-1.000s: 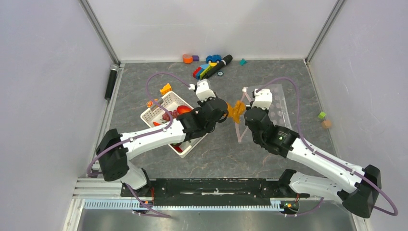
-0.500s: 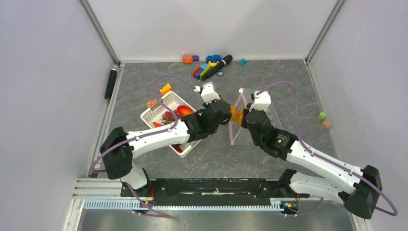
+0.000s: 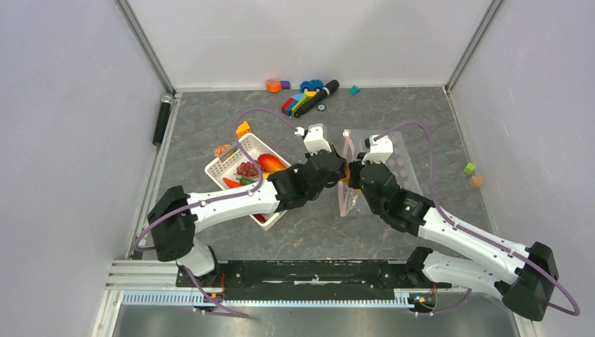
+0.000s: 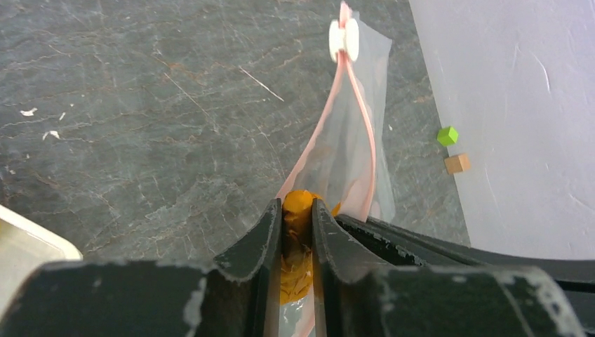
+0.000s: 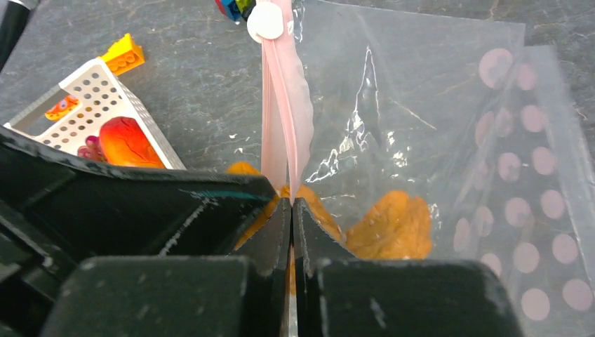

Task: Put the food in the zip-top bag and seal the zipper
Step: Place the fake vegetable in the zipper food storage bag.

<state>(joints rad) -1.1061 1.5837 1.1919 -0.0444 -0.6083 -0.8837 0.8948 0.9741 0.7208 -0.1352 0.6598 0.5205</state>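
Note:
The clear zip-top bag [image 3: 403, 163] with pink dots lies right of centre, mouth facing left. My left gripper [image 3: 340, 172] is shut on an orange mango piece [image 4: 297, 210] at the bag's mouth, between the two pink zipper strips [image 4: 319, 133]. My right gripper [image 3: 352, 175] is shut on one pink strip [image 5: 284, 105] and holds the mouth up. Through the plastic, the orange piece [image 5: 393, 225] shows inside the bag. The white slider [image 4: 344, 40] sits at the far end of the zipper. More food, purple grapes [image 3: 246, 169] and a red-orange fruit [image 3: 271, 163], lies in the white basket [image 3: 223, 163].
Coloured toy blocks and a car [image 3: 305, 98] lie along the back wall. A yellow block [image 3: 242, 129] is behind the basket. A green cube [image 3: 469, 168] and a tan cube [image 3: 476, 180] lie by the right wall. A black cylinder [image 3: 163, 119] lies at the left edge.
My left gripper has carried the orange piece right into the bag's mouth. My right gripper has shifted slightly left with the strip, and the mouth has narrowed around the piece.

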